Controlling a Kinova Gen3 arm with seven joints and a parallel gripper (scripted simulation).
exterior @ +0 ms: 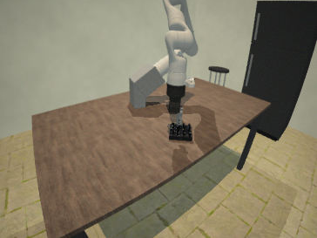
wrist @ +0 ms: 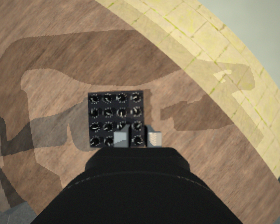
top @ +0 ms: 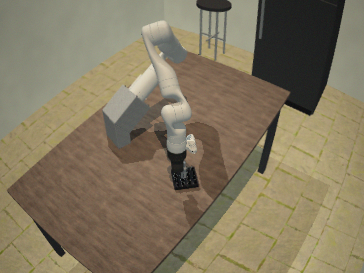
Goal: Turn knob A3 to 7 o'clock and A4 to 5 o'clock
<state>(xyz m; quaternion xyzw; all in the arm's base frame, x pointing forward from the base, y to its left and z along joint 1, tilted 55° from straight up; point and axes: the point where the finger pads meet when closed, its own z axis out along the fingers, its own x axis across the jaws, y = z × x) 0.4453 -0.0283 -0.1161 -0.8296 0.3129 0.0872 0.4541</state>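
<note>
Currently, my jaws: part-way spread, one on each side of a corner knob [wrist: 138, 140] as the wrist view has it; whether they touch it, I cannot tell.
Box: the black knob box [top: 185, 179] [exterior: 180, 132] [wrist: 115, 119] is on the table [top: 100, 181] [exterior: 100, 149] [wrist: 55, 65], below my gripper [top: 184, 173] [exterior: 179, 122] [wrist: 137, 132].
Knob from jaws: between them in that view, height gap unclear.
Row A: socket unseen, so I can't name this knob.
Next move: likely straight down if it's A4, then a twist.
</note>
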